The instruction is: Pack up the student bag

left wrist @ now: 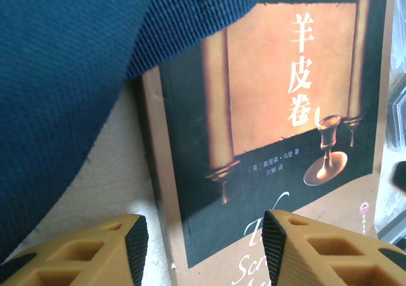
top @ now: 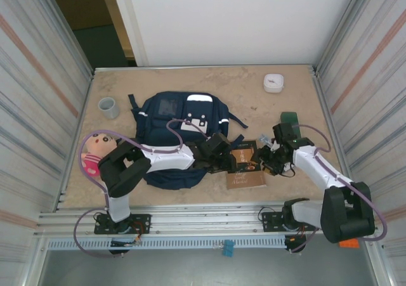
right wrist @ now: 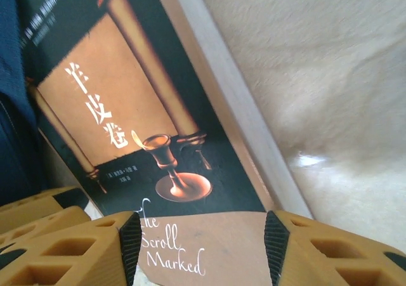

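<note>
The student bag, a navy backpack, lies flat at centre-left of the table, and its blue fabric overlaps the top left corner of a book. That book, dark with a golden scroll and goblet on the cover, lies flat just right of the bag. My left gripper is open over the book's left edge; in the left wrist view the gripper has one finger above the table and one above the cover. My right gripper is open over the book's right edge; in the right wrist view the gripper straddles the lower cover.
A doll with a pink outfit lies by the left arm. A grey cup stands at far left, and a white round container at the back right. A dark green object sits behind the right wrist. Metal walls close in both sides.
</note>
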